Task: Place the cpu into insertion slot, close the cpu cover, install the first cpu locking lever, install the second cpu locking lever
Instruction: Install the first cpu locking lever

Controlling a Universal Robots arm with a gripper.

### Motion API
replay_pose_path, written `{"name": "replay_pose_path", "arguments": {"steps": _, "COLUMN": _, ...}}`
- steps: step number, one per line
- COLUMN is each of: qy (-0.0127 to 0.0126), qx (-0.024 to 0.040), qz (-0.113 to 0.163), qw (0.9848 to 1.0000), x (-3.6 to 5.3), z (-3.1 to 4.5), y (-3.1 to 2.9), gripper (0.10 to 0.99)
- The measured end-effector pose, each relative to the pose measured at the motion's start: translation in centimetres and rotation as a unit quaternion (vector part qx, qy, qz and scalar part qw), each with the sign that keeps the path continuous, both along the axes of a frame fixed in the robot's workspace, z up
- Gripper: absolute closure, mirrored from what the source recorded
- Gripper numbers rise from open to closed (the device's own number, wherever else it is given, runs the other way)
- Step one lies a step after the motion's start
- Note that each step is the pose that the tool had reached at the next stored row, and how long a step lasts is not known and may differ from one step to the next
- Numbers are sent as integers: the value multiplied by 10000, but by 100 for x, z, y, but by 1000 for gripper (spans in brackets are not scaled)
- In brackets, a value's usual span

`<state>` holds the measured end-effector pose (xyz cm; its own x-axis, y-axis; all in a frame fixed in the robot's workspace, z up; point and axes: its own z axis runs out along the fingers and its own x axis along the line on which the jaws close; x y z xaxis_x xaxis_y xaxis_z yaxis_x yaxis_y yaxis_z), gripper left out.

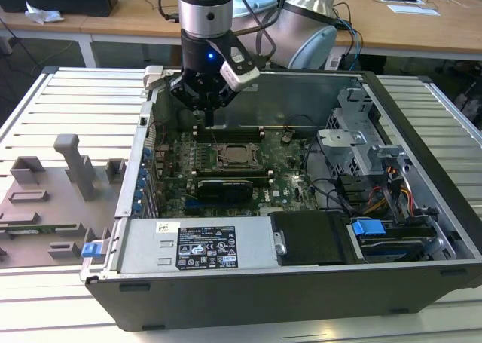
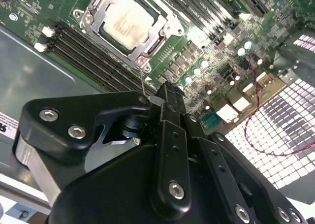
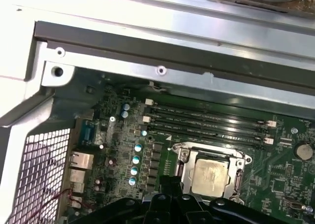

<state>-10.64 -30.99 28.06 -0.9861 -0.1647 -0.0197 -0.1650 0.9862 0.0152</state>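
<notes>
The cpu (image 1: 235, 156) lies flat in the insertion slot (image 1: 218, 164) on the green motherboard, its pale metal top showing in both wrist views (image 2: 129, 21) (image 3: 209, 176). The cpu cover (image 2: 160, 37) (image 3: 183, 157) rests down around it as a silver frame. A thin metal lever rod (image 2: 142, 81) sticks out from one corner of the socket. My gripper (image 1: 209, 118) hangs inside the open case, behind the socket and toward the exterior view's left. Its tip (image 2: 165, 91) (image 3: 168, 183) is close to that rod. The fingers look shut with nothing between them.
Long black memory slots (image 3: 206, 123) run beside the socket. A black card (image 1: 222, 186) sits in front of it. A drive cage (image 1: 361, 143) and cables (image 1: 392, 196) fill the case's right side, and a labelled metal box (image 1: 199, 245) fills the front. A grey fixture plate (image 1: 53, 200) lies outside on the left.
</notes>
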Motion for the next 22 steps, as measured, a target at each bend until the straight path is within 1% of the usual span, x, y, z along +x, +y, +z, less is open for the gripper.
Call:
{"name": "replay_pose_path", "arguments": {"steps": 2, "qy": 0, "qx": 1, "qz": -61, "qw": 10000, "x": -23, "z": -15, "y": 17, "gripper": 980}}
{"name": "replay_pose_path", "arguments": {"steps": 6, "qy": 1, "qx": 0, "qz": -200, "qw": 9998, "x": -112, "z": -40, "y": 47, "gripper": 980}}
{"name": "replay_pose_path", "arguments": {"steps": 8, "qy": 0, "qx": 1, "qz": -256, "qw": 9997, "x": -128, "z": -61, "y": 68, "gripper": 980}}
{"name": "replay_pose_path", "arguments": {"steps": 11, "qy": 1, "qx": -1, "qz": -326, "qw": 9995, "x": -136, "z": -104, "y": 91, "gripper": 980}}
{"name": "replay_pose_path", "arguments": {"steps": 14, "qy": 0, "qx": 0, "qz": -401, "qw": 9992, "x": -136, "z": -162, "y": 163, "gripper": 980}}
{"name": "replay_pose_path", "arguments": {"steps": 18, "qy": 0, "qx": 0, "qz": -435, "qw": 9991, "x": -135, "z": -183, "y": 230, "gripper": 980}}
{"name": "replay_pose_path", "arguments": {"steps": 20, "qy": 0, "qx": 0, "qz": -434, "qw": 9991, "x": -115, "z": -185, "y": 241, "gripper": 980}}
{"name": "replay_pose_path", "arguments": {"steps": 22, "qy": 0, "qx": 0, "qz": -435, "qw": 9991, "x": -72, "z": -187, "y": 245, "gripper": 980}}
